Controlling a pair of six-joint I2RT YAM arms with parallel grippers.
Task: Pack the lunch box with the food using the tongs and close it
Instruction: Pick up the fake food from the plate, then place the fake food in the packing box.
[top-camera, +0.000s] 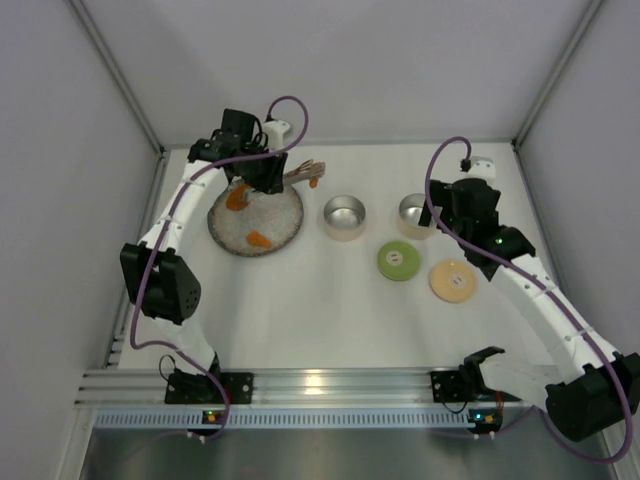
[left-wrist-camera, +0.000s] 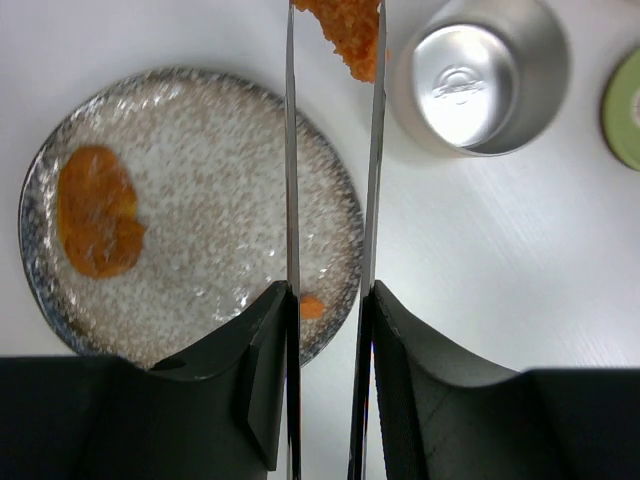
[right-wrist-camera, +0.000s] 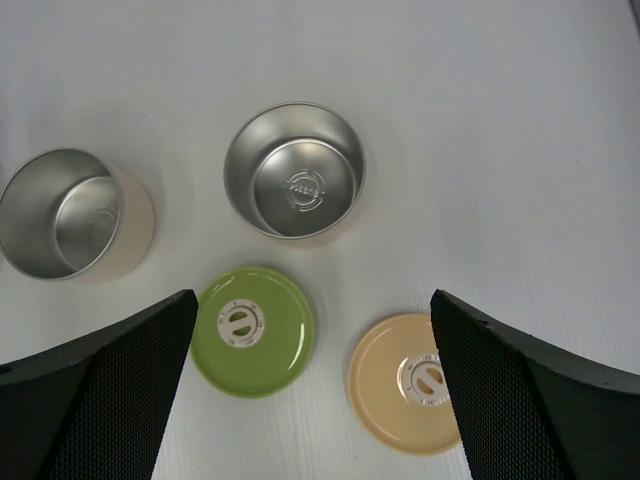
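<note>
One orange chunk (left-wrist-camera: 350, 35) is pinched between the tips of the tongs (left-wrist-camera: 291, 150). It's past the plate's far-right rim and just left of the left tin (top-camera: 344, 216), so over bare counter (top-camera: 330, 310), not over the tin mouth.

Two more are on the plate (left-wrist-camera: 220, 140): the far-left chunk (top-camera: 237, 198) and the near chunk (top-camera: 259, 239).

Both the left tin and the right tin (top-camera: 415, 213) look empty. The green lid (top-camera: 399, 261) and tan lid (top-camera: 453, 281) lie flat on the counter, near side of the tins.

Left tool (left-wrist-camera: 328, 300) is clenched on the tongs, squeezing both arms partway along. The tips reach well beyond it to the right.

Right tool (right-wrist-camera: 312, 300) is spread wide and grasps nothing. It hangs above the tins and lids.

Step, as I read it: first chunk in transit from plate to tin, nothing packed yet.

Next move calls for:
- shifting the tips right and a bit nearer, until the chunk is centred over the left tin
- holding the squeeze during travel
- lowering into the mouth, then easing the squeeze so the arms spring apart and drop it

Can't tell how high the chunk is above the tin rim.
</note>
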